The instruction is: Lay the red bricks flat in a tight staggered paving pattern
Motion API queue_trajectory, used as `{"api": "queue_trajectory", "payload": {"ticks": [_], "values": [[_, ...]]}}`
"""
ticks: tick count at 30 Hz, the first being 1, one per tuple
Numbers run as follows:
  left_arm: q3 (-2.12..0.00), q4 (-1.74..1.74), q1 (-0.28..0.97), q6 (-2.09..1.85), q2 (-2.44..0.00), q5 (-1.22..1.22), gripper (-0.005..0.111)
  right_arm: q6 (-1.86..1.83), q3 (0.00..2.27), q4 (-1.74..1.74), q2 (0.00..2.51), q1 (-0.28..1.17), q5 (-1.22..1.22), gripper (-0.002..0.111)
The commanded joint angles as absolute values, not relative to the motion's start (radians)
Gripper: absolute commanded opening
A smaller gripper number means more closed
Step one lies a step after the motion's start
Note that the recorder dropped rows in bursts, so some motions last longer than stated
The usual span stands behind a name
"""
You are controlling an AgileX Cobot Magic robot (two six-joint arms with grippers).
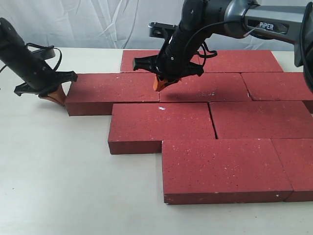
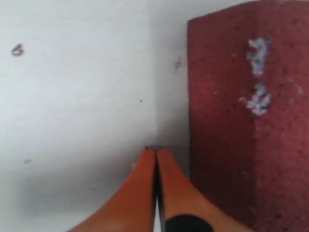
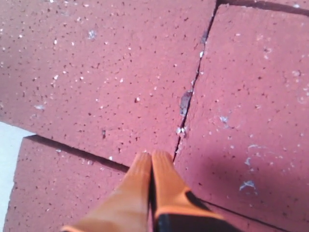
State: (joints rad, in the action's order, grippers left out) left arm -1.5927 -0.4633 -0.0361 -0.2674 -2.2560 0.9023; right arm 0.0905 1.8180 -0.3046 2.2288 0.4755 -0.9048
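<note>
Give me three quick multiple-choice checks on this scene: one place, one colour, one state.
1. The left gripper is: A) on top of the paving; B) down by the table, beside the end of a brick; C) raised high over the middle.
2. The fingers are: A) orange; B) blue; C) green.
3. The right gripper is: A) wide open; B) shut, empty; C) shut on something.
Answers: 1 B, its tip sits by the leftmost brick's end. 2 A, both wrist views show orange. 3 B, the fingers meet over a seam with nothing between.
</note>
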Motion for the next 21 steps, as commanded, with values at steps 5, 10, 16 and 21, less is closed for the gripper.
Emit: {"api": "queue_trajectory", "payload": {"ticks": [5, 10, 16, 21], "values": [[-1.585, -0.449, -0.083, -0.263, -2.217, 0.937, 0.0, 0.091, 1.821, -0.301, 2.215, 0.471, -0.942, -0.001], [-1.533, -0.452, -0.087, -0.263, -2.175, 0.916, 0.0, 0.091, 1.821, -0.298, 2.208, 0.471, -0.97, -0.001], [-1.403, -0.456, -0.087, -0.263, -2.072, 0.801, 0.0, 0.091, 1.821, -0.297, 2.157, 0.471, -1.003, -0.001], [-1.304, -0.447, -0.087, -0.269, -1.97, 0.753, 0.0, 0.091, 1.821, -0.297, 2.118, 0.471, -1.013, -0.001]]}}
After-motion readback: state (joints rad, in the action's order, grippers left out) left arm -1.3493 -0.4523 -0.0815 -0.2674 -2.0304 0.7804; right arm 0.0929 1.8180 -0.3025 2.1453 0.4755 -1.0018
